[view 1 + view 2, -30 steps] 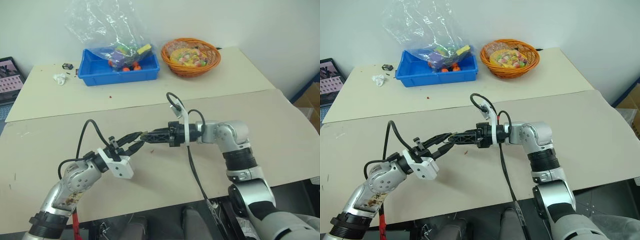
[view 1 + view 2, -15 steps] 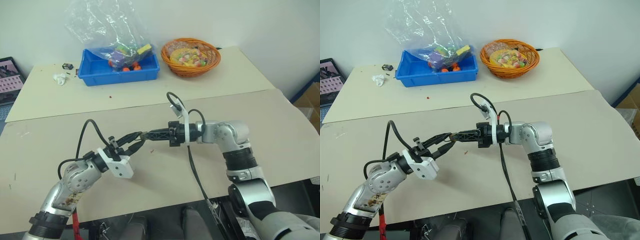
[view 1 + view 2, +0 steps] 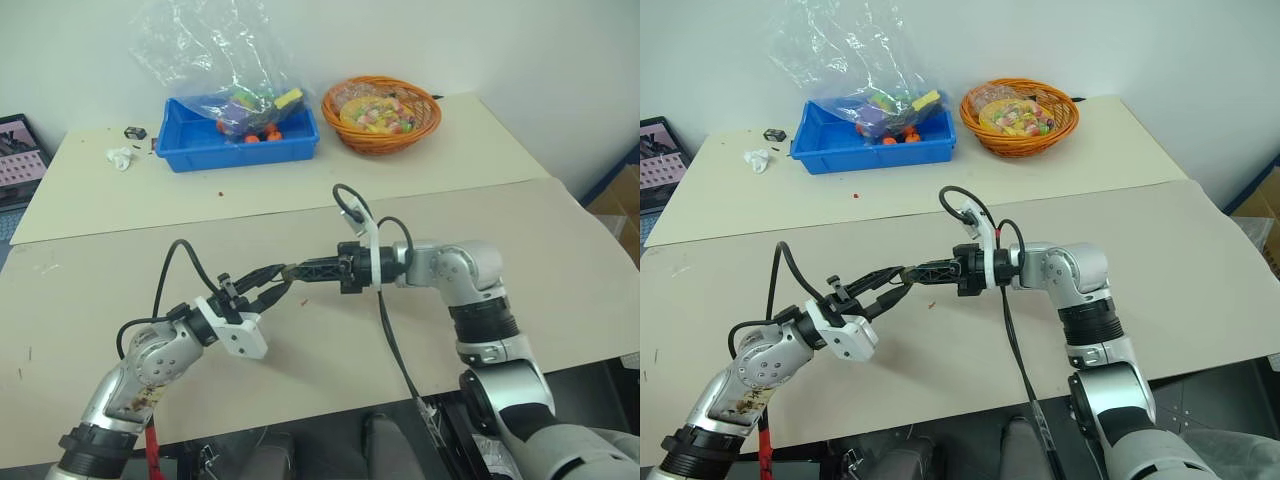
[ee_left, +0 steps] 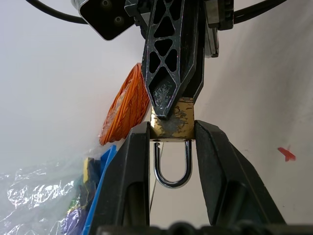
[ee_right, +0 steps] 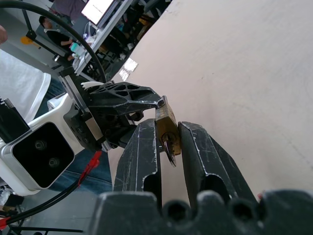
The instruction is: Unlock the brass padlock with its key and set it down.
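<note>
The brass padlock [image 4: 171, 128] hangs above the near table, its silvery shackle [image 4: 172, 169] pointing back toward my left wrist. My left gripper [image 3: 283, 284] is shut on the lock's body, one finger on each side. My right gripper [image 3: 293, 270] comes in level from the right and meets the lock's far end. In the right wrist view its fingers [image 5: 146, 147] are shut on the sides of the brass body, and the small dark key [image 5: 169, 150] sits free between them.
On the far table stand a blue bin [image 3: 190, 150] with toys and a clear plastic bag [image 3: 205, 50], and an orange basket [image 3: 335, 105] of sweets. A white scrap [image 3: 120, 157] and a small black item [image 3: 136, 131] lie at its left. The near table [image 3: 560, 260] is bare.
My right gripper's fingers have closed in at the end of the padlock. Both arms have kept their places.
</note>
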Controlling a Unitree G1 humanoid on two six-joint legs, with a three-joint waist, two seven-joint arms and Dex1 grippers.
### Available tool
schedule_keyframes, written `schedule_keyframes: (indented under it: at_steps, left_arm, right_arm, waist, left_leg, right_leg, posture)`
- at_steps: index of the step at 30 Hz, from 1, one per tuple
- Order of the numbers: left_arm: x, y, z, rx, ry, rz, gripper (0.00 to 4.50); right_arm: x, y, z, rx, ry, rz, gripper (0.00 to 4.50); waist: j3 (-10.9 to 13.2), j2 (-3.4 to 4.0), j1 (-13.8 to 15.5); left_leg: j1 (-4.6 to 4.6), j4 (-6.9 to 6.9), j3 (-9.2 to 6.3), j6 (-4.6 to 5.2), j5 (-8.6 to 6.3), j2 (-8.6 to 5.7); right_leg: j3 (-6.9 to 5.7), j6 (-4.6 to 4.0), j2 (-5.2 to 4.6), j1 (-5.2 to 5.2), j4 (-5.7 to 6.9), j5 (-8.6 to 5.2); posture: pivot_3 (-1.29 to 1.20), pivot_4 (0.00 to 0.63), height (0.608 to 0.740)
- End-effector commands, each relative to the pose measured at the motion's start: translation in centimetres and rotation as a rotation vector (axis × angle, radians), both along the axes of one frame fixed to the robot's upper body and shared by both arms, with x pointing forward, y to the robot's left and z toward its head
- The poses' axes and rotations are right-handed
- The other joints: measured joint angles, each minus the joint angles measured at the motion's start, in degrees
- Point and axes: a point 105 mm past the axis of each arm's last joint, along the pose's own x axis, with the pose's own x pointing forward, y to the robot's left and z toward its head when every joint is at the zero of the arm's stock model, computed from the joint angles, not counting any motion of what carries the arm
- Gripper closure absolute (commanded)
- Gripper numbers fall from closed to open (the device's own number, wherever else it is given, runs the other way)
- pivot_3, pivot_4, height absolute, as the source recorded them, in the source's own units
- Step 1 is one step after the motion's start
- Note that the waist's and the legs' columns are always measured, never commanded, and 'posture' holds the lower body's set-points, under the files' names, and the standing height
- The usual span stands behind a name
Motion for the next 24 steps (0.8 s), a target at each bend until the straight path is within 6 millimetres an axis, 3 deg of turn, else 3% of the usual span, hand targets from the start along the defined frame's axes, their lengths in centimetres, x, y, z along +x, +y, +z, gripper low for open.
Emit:
schedule_keyframes:
  at_steps: [1, 7, 9, 10, 13, 19, 24]
  left_arm:
    - [-0.4, -0.1, 1.2, -0.027, -0.043, -0.013, 3.66]
    - [-0.6, -0.4, 1.2, -0.040, -0.024, -0.038, 3.66]
    - [-0.6, -0.5, 1.3, -0.048, -0.022, -0.043, 2.65]
    - [-0.6, -0.5, 1.3, -0.051, -0.022, -0.045, 2.54]
    - [-0.5, -0.4, 1.3, -0.044, -0.019, -0.043, 1.38]
    - [-0.8, -0.1, 1.6, -0.051, -0.024, -0.045, 1.38]
    - [-1.8, -0.2, 2.6, -0.097, -0.011, -0.092, 1.38]
  right_arm:
    - [-1.0, 0.8, 1.0, 0.043, -0.016, 0.060, 4.26]
    - [-1.1, 0.9, 1.1, 0.046, -0.014, 0.059, 4.26]
    - [-1.1, 0.9, 1.1, 0.049, -0.010, 0.058, 4.26]
    - [-1.1, 0.9, 1.1, 0.051, -0.009, 0.057, 4.26]
    - [-0.9, 0.7, 1.1, 0.052, -0.006, 0.048, 4.26]
    - [0.5, -0.2, 0.7, 0.040, 0.000, -0.014, 4.26]
    - [3.1, -2.1, 0.5, 0.026, -0.004, -0.107, 4.26]
  waist:
    - [0.00, 0.00, 0.00]
    - [0.00, 0.00, -0.01]
    - [0.00, 0.00, -0.01]
    - [0.00, 0.00, -0.08]
    - [0.00, 0.00, 0.01]
    - [0.00, 0.00, 0.06]
    - [0.00, 0.00, -0.03]
  left_leg:
    - [0.00, 0.00, 0.00, 0.00, 0.00, 0.00]
    - [0.00, 0.00, 0.00, 0.00, 0.00, 0.00]
    - [0.00, 0.01, 0.00, 0.00, 0.00, 0.00]
    - [0.00, 0.01, 0.00, 0.00, 0.00, 0.00]
    - [0.00, 0.01, 0.00, -0.01, 0.00, 0.01]
    - [0.00, 0.04, 0.00, 0.00, 0.00, 0.00]
    - [0.00, 0.05, 0.01, 0.00, 0.00, 0.00]
  right_leg:
    - [0.00, 0.00, 0.00, 0.00, 0.00, 0.00]
    - [0.00, 0.00, 0.00, 0.00, 0.01, 0.00]
    - [0.00, 0.00, 0.00, 0.00, 0.01, 0.00]
    - [0.00, 0.00, 0.00, 0.00, 0.01, 0.00]
    - [0.00, 0.00, 0.00, -0.01, 0.01, 0.00]
    - [0.00, 0.00, 0.00, 0.02, 0.00, 0.00]
    - [0.01, -0.01, 0.00, 0.02, 0.00, 0.01]
  posture:
    - [0.00, 0.150, 0.740]
    - [0.00, 0.150, 0.740]
    - [0.00, 0.150, 0.740]
    - [0.00, 0.150, 0.740]
    - [0.00, 0.150, 0.740]
    - [0.00, 0.150, 0.740]
    - [0.00, 0.150, 0.740]
